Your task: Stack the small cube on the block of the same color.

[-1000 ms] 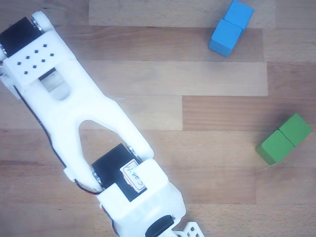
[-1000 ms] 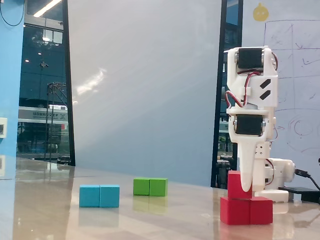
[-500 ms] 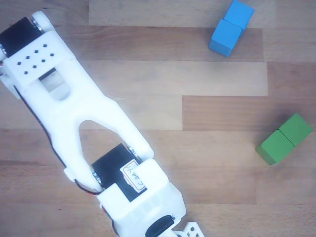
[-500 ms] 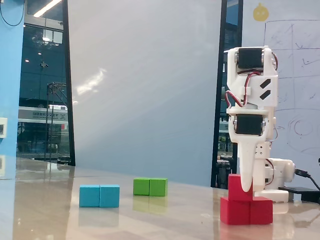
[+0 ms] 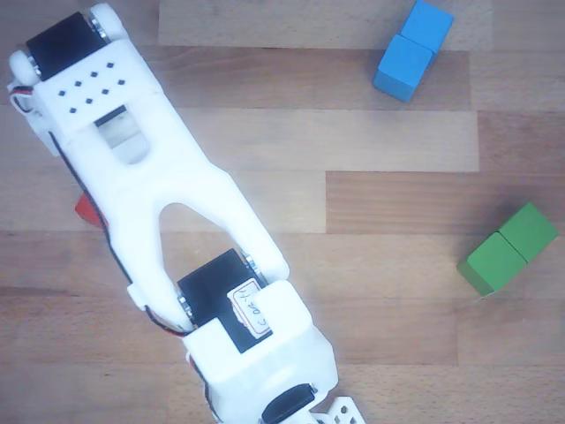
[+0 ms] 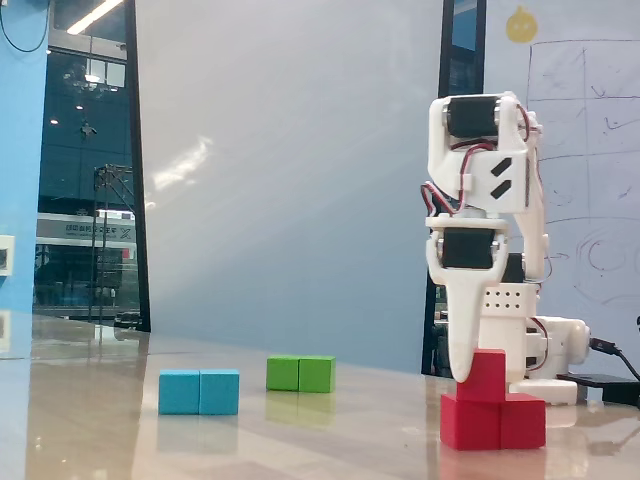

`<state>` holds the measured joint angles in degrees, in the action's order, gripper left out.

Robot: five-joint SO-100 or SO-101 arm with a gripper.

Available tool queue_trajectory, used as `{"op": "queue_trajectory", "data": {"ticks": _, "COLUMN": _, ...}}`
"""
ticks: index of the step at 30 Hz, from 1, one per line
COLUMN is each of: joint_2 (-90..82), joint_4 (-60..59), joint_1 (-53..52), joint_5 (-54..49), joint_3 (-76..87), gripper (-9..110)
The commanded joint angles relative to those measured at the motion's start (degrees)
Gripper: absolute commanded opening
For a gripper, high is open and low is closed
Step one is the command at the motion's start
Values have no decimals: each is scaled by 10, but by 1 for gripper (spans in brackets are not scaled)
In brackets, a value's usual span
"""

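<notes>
In the fixed view the small cube (image 6: 486,374), red, rests on the left half of the block of the same color (image 6: 494,421), a red two-cube block on the table. My gripper (image 6: 464,376) points straight down, its white finger (image 6: 459,335) standing at the cube's left edge and just overlapping it. Only that one finger shows, and the cube sits free on the block. In the other view the white arm (image 5: 168,203) covers the gripper and the stack, leaving only a red corner (image 5: 86,210) showing at its left side.
A blue two-cube block (image 5: 412,49) (image 6: 199,391) and a green two-cube block (image 5: 508,248) (image 6: 300,373) lie apart from the stack. The arm's base (image 6: 555,355) and a dark cable (image 6: 610,380) sit behind the red block, at the right in the fixed view.
The arm has swung left in the fixed view, and up-right in the other view. Its finger has slid off the cube's front to its left edge. The cube has stayed on the block.
</notes>
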<state>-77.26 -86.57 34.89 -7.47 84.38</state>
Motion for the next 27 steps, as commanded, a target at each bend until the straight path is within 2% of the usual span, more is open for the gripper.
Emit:
{"op": "queue_trajectory", "data": {"ticks": 1, "joint_2": -26, "joint_4": -4, "joint_1": -12, "joint_5": -6, "joint_3": -11, "gripper": 21}}
{"op": "queue_trajectory", "data": {"ticks": 10, "joint_2": -27, "joint_4": -2, "joint_1": -92, "joint_5": -7, "joint_3": -11, "gripper": 21}}
{"op": "queue_trajectory", "data": {"ticks": 16, "joint_2": -27, "joint_4": 9, "joint_1": -213, "joint_5": -5, "joint_3": -11, "gripper": 21}}
{"op": "queue_trajectory", "data": {"ticks": 22, "joint_2": -27, "joint_4": 54, "joint_1": -313, "joint_5": 2, "joint_3": 0, "gripper": 20}}
{"op": "queue_trajectory", "data": {"ticks": 27, "joint_2": -35, "joint_4": 98, "joint_1": -350, "joint_5": -4, "joint_3": 32, "gripper": 20}}
